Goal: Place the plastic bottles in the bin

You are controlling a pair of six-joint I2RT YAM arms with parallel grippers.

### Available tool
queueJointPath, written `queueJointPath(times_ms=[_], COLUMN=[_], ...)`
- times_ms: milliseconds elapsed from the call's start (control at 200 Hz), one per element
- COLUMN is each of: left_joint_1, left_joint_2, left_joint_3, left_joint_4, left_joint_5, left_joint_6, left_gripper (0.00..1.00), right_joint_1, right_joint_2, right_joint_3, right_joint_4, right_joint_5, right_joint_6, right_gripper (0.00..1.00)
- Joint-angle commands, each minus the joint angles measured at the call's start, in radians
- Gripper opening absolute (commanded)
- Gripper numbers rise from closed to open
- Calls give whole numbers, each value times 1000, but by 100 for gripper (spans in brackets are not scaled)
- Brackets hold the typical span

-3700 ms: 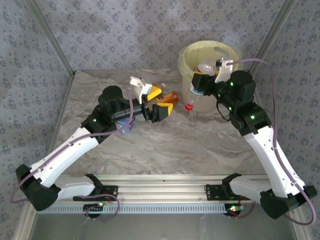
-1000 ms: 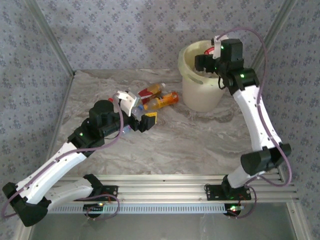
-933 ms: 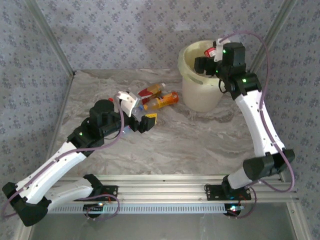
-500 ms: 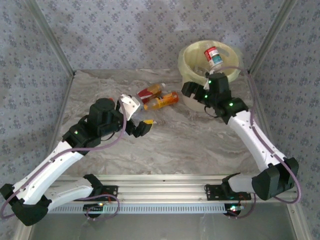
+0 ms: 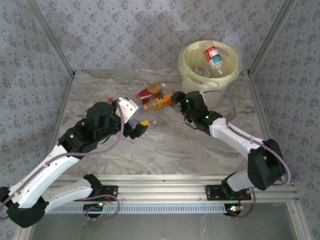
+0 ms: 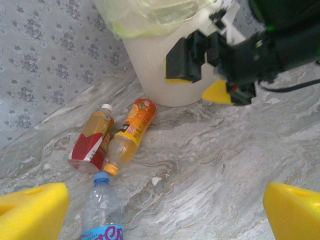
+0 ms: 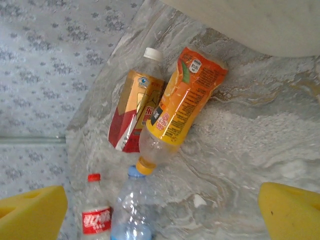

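The pale yellow bin (image 5: 187,67) stands at the back right with a red-labelled clear bottle (image 5: 214,57) lying inside. On the table left of it lie a red-and-gold bottle (image 5: 150,91) and an orange bottle (image 5: 160,103). My right gripper (image 5: 176,98) is open and low beside the orange bottle (image 7: 182,105), which lies ahead of its yellow fingers (image 7: 292,210). My left gripper (image 5: 140,128) is open over a clear blue-capped bottle (image 6: 102,210). A red-capped clear bottle (image 7: 96,216) lies farther left.
Patterned walls and metal frame posts close in the marble table on three sides. The bin's wall (image 6: 165,70) rises just behind the bottles, and the right arm's black gripper (image 6: 215,65) hangs in front of it in the left wrist view.
The right arm came down from over the bin to the table by the orange bottle, leaving a red-labelled bottle in the bin. The left arm drew back a little toward the near left.
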Motion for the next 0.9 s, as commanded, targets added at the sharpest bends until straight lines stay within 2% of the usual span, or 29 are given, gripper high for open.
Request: queueJointPath(times_ms=[0, 215, 345, 500, 894], left_joint_1=[-15, -39, -44, -49, -59], left_joint_2=[-35, -81, -97, -122, -133], left_joint_3=[-6, -8, -10, -33, -37], left_joint_4=[2, 6, 13, 30, 34], left_joint_5=[-13, 2, 57, 78, 106], left_joint_6=[-11, -39, -70, -100, -124], left_gripper=[100, 100, 100, 100, 100], right_joint_1=[32, 94, 115, 131, 119], right_joint_2=[73, 234, 334, 442, 638], right_joint_3=[5, 90, 141, 204, 393], right_joint_4=[119, 156, 178, 209, 146], right_joint_5=[110, 243, 289, 324, 376], right_joint_6=[143, 231, 297, 347, 519], right_gripper=[99, 97, 97, 96, 95])
